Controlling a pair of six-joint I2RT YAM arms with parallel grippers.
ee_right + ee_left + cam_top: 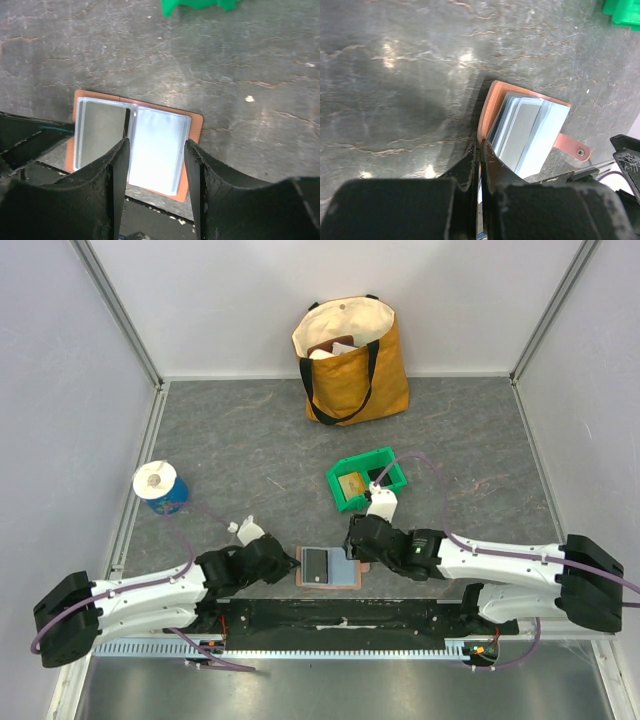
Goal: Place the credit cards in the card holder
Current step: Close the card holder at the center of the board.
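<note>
I have the card holder (343, 569) lying open on the grey table (240, 450), low in the centre of the overhead view, just ahead of the arm bases and between the two grippers. Its terracotta cover faces down and the clear blue-grey sleeves face up. A dark card (100, 132) sits inside the left-hand sleeve. The sleeve beside it looks pale and glossy, and I cannot tell whether a card is in it. On the left wrist view, the left gripper (479, 151) has its fingers pressed almost together on the near edge of the brown cover, with a thin sliver showing in the slit between them. The snap tab (572, 148) sticks out toward the right of that frame. The right gripper (157, 145) hovers over the pale sleeve with its fingers (117, 172) part open and nothing between them. The tips do not touch the holder. A green bin (337, 485) stands just beyond the right gripper, and a yellow tote bag (375, 375) is at the far wall.
</note>
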